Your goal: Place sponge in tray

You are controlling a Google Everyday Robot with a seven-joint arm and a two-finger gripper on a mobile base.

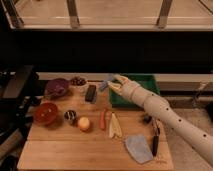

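Fingers of the gripper (113,82) are closed on the sponge (106,83), which is held in the air at the left edge of the tray (150,80). Much of the tray is hidden by the arm (165,112). A dark block (91,93) is seen just left.

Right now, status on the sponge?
Gripper at tray's left edge, shut on sponge, held above the table. Tray interior looks free. Dark block sits left, not blocking.
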